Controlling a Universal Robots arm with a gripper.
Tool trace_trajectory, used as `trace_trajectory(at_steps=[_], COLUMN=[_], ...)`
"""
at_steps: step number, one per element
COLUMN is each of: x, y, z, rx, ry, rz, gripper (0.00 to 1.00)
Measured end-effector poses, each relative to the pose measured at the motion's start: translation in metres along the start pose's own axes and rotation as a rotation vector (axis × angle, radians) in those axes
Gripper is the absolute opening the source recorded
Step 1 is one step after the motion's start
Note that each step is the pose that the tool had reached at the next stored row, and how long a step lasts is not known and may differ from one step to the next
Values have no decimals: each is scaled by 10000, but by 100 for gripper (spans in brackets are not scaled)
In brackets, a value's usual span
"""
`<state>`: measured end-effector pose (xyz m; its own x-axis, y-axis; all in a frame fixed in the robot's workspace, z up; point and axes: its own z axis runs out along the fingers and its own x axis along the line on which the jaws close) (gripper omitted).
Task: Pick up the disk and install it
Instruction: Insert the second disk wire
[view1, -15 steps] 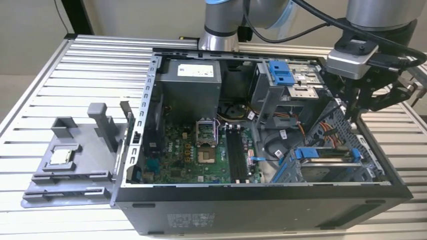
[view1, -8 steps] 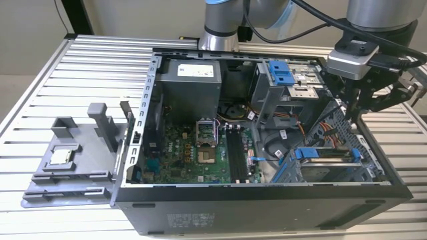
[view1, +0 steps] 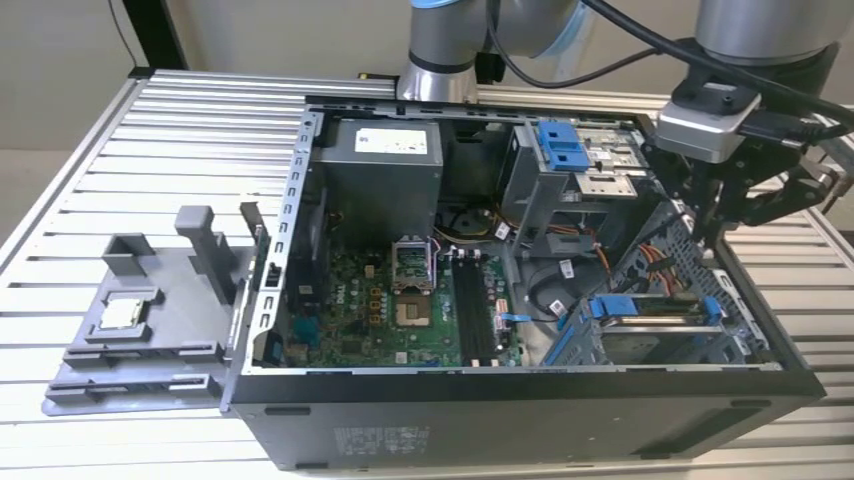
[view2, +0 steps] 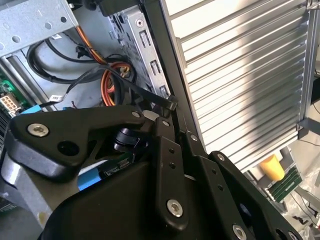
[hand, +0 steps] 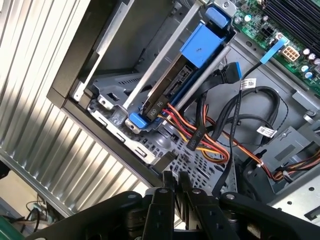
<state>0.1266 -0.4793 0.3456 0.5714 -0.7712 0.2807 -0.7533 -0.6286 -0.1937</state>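
A robot arm's gripper (view1: 731, 205) hangs just above the rim of an open computer case (view1: 534, 385) lying on a slatted metal table (view1: 174, 130), at the case edge on the exterior view's right. In the first wrist view its two slim fingertips (hand: 168, 181) stand pressed together with nothing between them, so the gripper is closed and empty. The disk (view1: 650, 312), a grey drive framed by a bright blue bracket, sits inside the drive cage (view1: 667, 345) in the case's near corner on the exterior view's right; in the first wrist view the disk (hand: 172, 85) lies slotted between the cage rails, with red, yellow and black cables (hand: 192, 131) running up to its end. Judged from how things lie, the drive appears already carried to its bay and seated, and the empty gripper stands apart from it; whether the bracket is fully latched, or the cables truly plugged in, cannot be told. On the table beside the case's far side, a grey fixture (view1: 134, 320) holds a small square chip (view1: 123, 311), untouched
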Motion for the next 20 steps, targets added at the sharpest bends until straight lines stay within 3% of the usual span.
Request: trace_trajectory(at_steps=[13, 20], x=[192, 210], y=[163, 178], z=[24, 26], rx=[0, 7], ry=[-1, -9], rz=[1, 5], gripper=[0, 0])
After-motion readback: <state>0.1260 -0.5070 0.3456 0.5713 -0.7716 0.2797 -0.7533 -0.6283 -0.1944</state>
